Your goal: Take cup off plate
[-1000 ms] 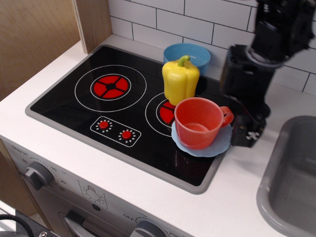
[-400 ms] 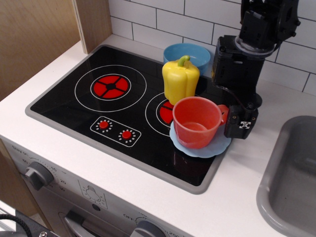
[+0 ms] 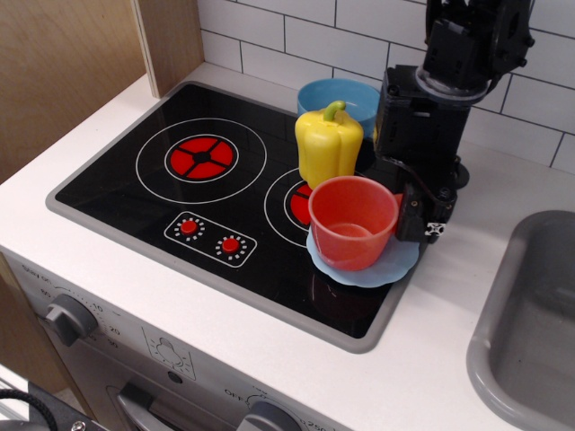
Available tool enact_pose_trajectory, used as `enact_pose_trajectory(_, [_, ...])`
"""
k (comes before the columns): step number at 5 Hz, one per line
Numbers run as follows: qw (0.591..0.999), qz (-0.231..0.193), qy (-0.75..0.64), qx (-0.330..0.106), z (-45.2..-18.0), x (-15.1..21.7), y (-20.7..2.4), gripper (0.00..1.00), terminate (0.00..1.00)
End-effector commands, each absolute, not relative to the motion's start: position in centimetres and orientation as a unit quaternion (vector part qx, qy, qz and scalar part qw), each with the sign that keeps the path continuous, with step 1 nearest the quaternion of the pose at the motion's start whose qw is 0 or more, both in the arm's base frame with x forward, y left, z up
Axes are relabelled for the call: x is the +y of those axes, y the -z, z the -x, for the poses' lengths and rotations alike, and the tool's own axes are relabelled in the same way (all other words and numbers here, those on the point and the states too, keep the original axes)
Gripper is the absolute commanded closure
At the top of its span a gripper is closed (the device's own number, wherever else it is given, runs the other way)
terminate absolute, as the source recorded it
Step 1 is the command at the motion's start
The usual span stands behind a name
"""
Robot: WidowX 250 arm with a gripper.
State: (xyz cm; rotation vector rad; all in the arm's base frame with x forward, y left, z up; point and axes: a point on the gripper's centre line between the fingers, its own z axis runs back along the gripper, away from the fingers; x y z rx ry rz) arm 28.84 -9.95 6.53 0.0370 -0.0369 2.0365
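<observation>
The orange-red cup (image 3: pixel 352 222) stands upright on the light-blue scalloped plate (image 3: pixel 388 265), at the front right corner of the black stovetop. My black gripper (image 3: pixel 406 205) is down at the cup's right side, right against it, where the handle is. Its fingers (image 3: pixel 420 222) cover almost all of the handle; only a sliver of orange shows between them. I cannot see whether the jaws have closed on the handle. The cup rests on the plate and is empty.
A yellow toy pepper (image 3: pixel 328 144) stands just behind the cup, with a deeper blue bowl (image 3: pixel 339 94) behind it near the tiled wall. A grey sink (image 3: pixel 530 323) lies to the right. A wooden panel (image 3: pixel 171 40) rises at the back left.
My gripper has moved only slightly left, still at the cup's handle. The cup and plate have shifted slightly left with it, and the handle is now hidden.
</observation>
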Motion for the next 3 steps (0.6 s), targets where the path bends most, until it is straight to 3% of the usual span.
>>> enact_pose_trajectory(1, [0.543,0.021,-0.839,-0.022,-30.0,-9.5,-8.8,1.00,0.00])
enact_pose_trajectory(3, [0.568,0.033,-0.822,-0.026,-29.3,-8.9,-10.0,1.00,0.00])
